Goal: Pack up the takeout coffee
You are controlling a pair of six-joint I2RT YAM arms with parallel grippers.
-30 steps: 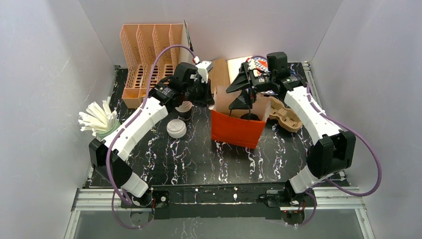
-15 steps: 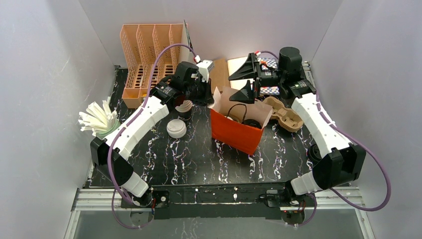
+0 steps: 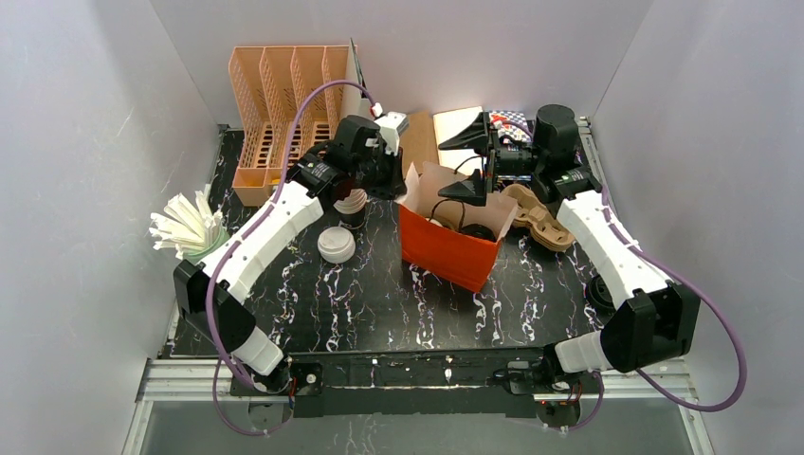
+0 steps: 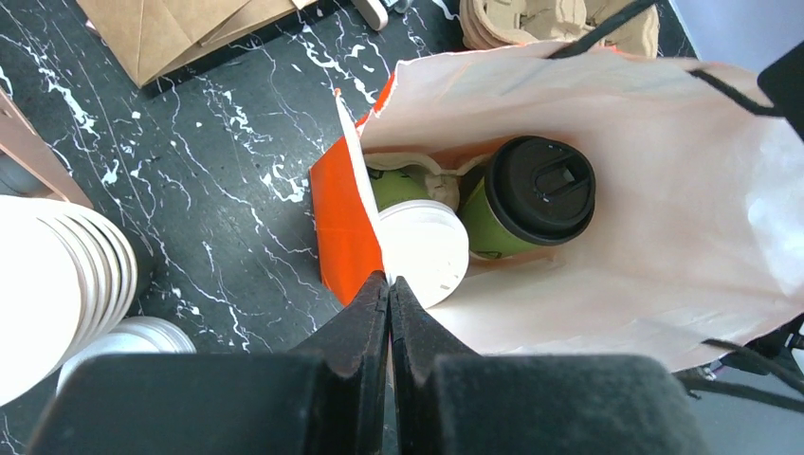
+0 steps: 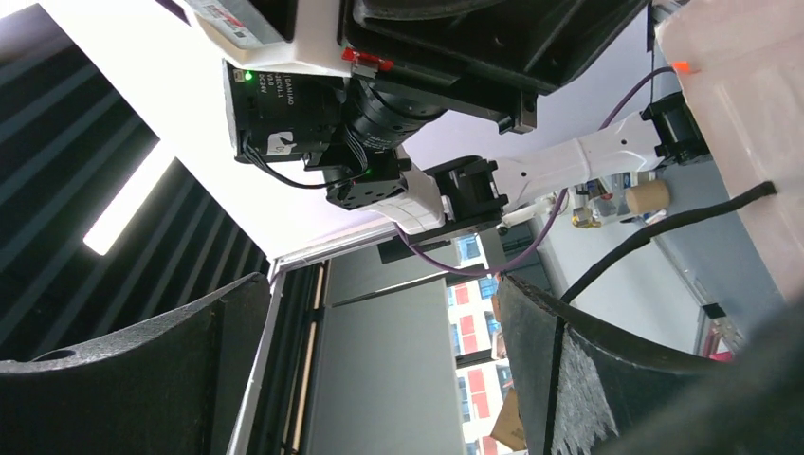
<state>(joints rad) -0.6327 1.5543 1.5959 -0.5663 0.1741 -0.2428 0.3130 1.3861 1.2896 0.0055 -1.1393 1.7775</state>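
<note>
An orange paper bag [image 3: 446, 245] stands open at the table's middle. In the left wrist view, two green cups stand inside the bag [image 4: 346, 227]: one with a black lid [image 4: 540, 190], one with a white lid [image 4: 422, 251]. In the top view the black lid [image 3: 479, 230] and part of the white one show. My left gripper [image 4: 389, 282] is shut on the bag's left rim [image 3: 406, 190]. My right gripper [image 3: 471, 163] is open above the bag's far side. The bag's black cord handle [image 5: 664, 227] lies across one of its fingers [image 5: 569, 360]. Nothing is between its fingers [image 5: 379, 284].
A stack of white lids [image 3: 353, 204] and a loose white lid [image 3: 336, 245] sit left of the bag. An orange file rack [image 3: 284, 104] stands at the back left, with stirrers [image 3: 185, 227] at the left edge. Cardboard cup carriers [image 3: 540, 218] and brown bags [image 3: 417, 142] lie behind.
My right gripper has risen a little above the bag, open, with the cord handle on one finger. The bag turned slightly. The left arm held still.
</note>
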